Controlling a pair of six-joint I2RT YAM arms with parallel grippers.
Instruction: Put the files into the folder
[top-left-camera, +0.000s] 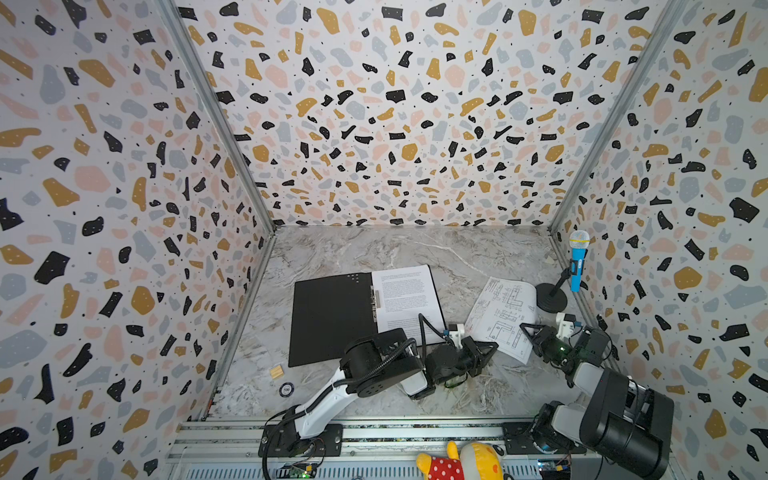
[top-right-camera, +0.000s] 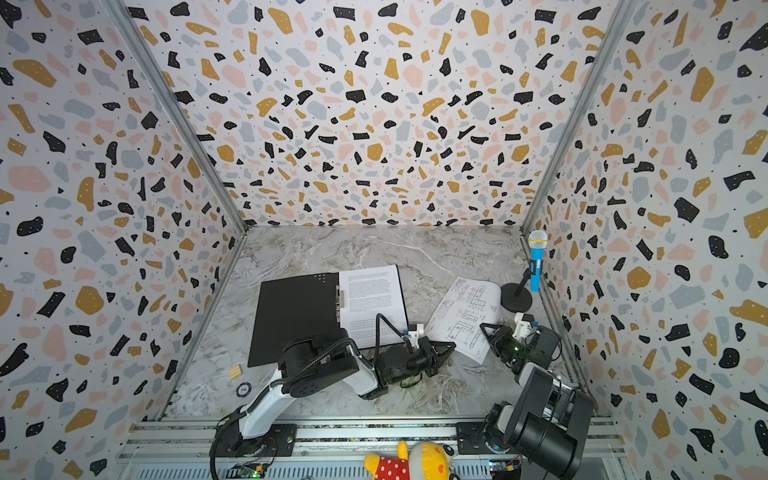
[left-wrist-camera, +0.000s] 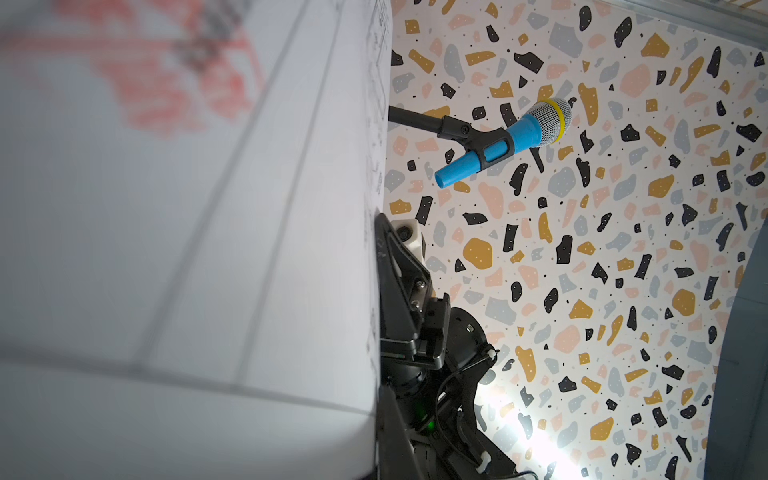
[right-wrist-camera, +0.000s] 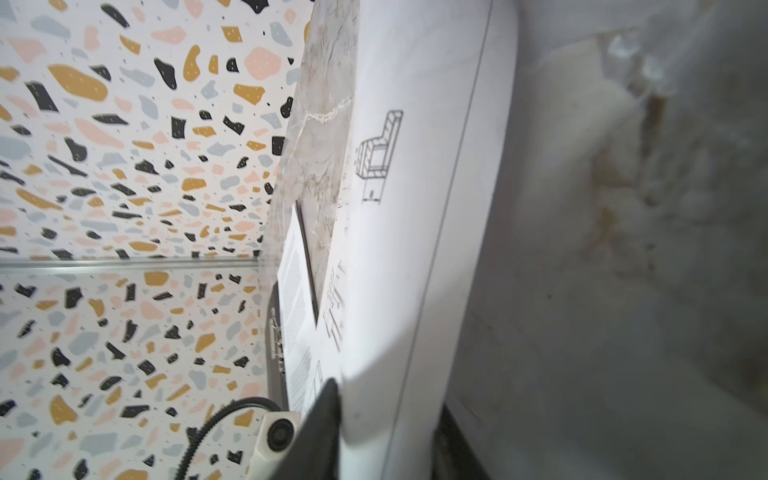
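Note:
The folder (top-left-camera: 332, 320) lies open in both top views, black inside up, with a metal clip on its spine. White paper with printed text (top-left-camera: 405, 299) rests on its right half. To the right, a sheet of line drawings (top-left-camera: 503, 311) curls up off the table. My left gripper (top-left-camera: 492, 347) is shut on that sheet's near left corner. My right gripper (top-left-camera: 525, 330) is at its near right edge. In the right wrist view the drawing sheet (right-wrist-camera: 415, 208) passes between my right gripper's (right-wrist-camera: 386, 424) fingers, which stand apart. The drawing sheet (left-wrist-camera: 187, 228) fills half the left wrist view.
A blue toy microphone (top-left-camera: 578, 257) on a black stand (top-left-camera: 551, 297) stands just to the right of the drawing sheet at the right wall. A small wooden block (top-left-camera: 276, 371) and a round token (top-left-camera: 286, 389) lie near the front left. A plush toy (top-left-camera: 457, 463) sits on the front rail.

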